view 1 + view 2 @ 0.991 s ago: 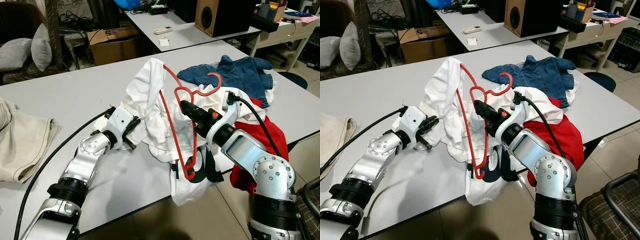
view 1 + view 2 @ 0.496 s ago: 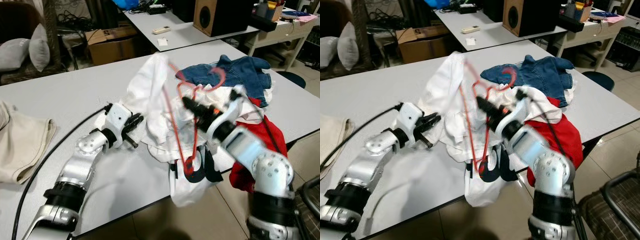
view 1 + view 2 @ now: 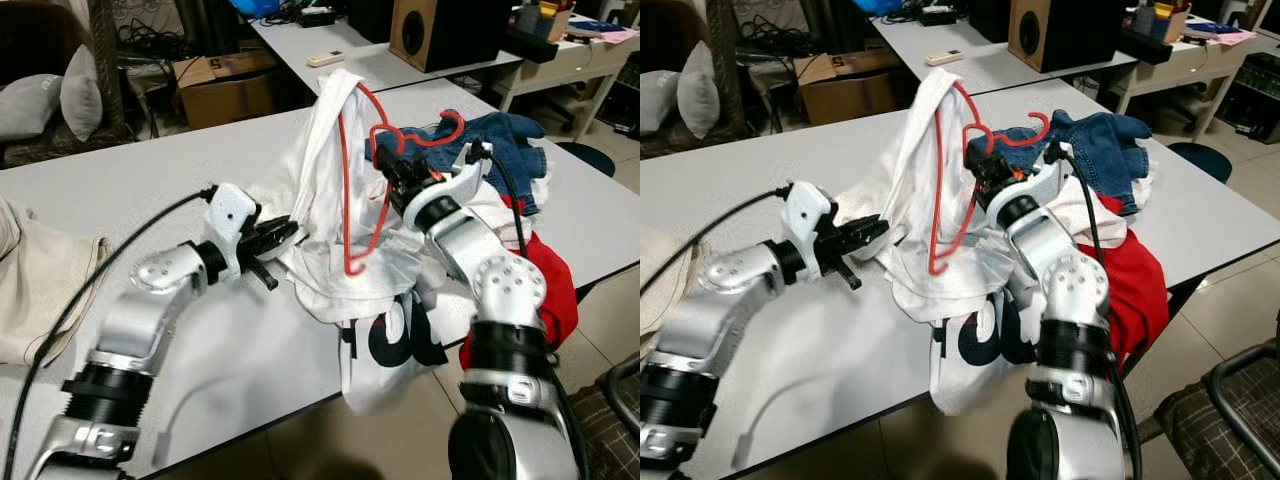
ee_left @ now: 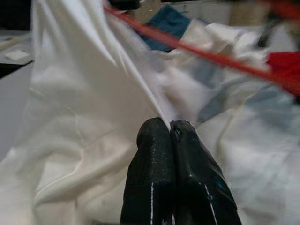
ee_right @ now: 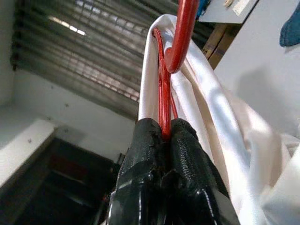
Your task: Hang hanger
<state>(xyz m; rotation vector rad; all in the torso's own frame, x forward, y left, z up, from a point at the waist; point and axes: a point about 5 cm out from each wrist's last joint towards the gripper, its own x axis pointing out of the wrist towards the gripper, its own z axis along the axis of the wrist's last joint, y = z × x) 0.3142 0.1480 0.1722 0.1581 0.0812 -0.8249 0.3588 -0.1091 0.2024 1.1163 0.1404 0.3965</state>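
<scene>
Right now I have the right gripper (image 3: 385,165) lifted above the grey table (image 3: 130,180), its two black fingers (image 5: 154,154) pressed together on the thin wire of the red hanger (image 3: 352,180). My right wrist view shows the red wire pinched between the pads, with the hanger's curl rising beyond them. The hanger is up off the table and tilted; its hook (image 3: 445,130) points toward the blue jeans (image 3: 505,140), and its long triangle hangs down toward me inside the white shirt (image 3: 325,150). That shirt is draped over one shoulder of the hanger and rises in a peak over the clothes pile.

My left gripper (image 3: 283,235) is raised well above the tabletop, at the shirt's near edge. In the left wrist view its fingertips (image 4: 154,136) are closed tight on a fold of white cloth.

Beneath the lifted shirt lies a second white garment with dark lettering (image 3: 385,340), which spills over the table's near edge. A red garment (image 3: 545,290) lies under my right arm. A beige cloth (image 3: 40,280) rests well apart at the table's left end.
</scene>
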